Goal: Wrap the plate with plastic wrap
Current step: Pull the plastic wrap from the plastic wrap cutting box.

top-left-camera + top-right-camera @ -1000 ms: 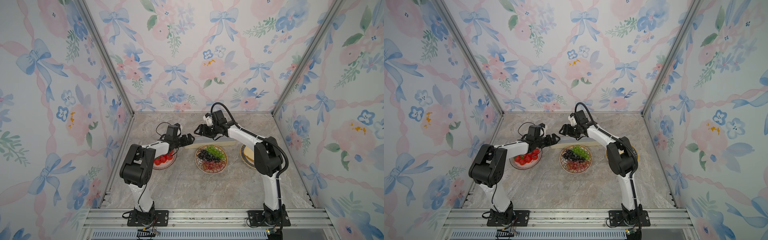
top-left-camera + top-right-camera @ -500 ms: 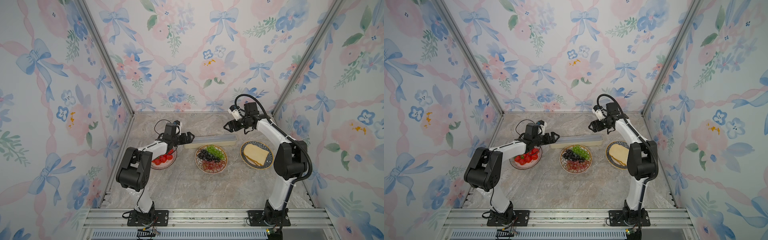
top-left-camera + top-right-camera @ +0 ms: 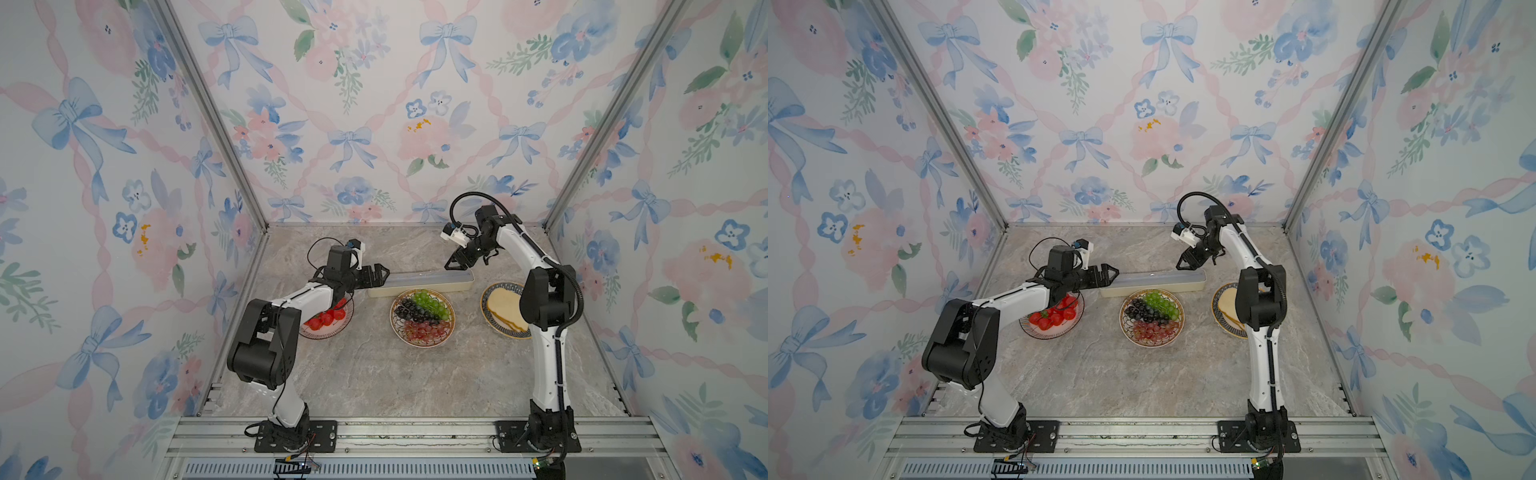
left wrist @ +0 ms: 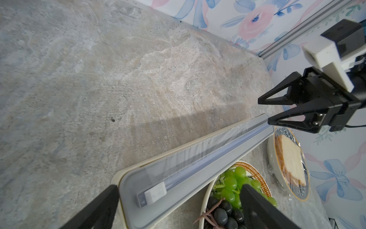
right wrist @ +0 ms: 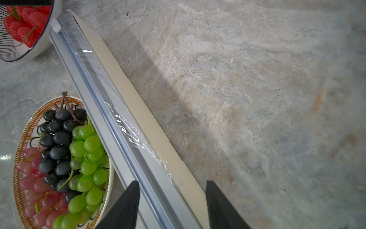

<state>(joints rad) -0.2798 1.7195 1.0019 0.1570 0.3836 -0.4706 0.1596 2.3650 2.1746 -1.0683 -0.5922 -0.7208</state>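
Two released claws, left gripper (image 3: 385,274) and right gripper (image 3: 449,266), sit at the box (image 3: 419,286) ends; we see bare table (image 3: 374,374) lower centre.

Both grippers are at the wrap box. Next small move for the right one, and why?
Probably lower the right gripper and close on the crinkled plastic wrap edge: its jaws stand apart astride the box end, where that film lies loose. The left gripper stands open opposite.
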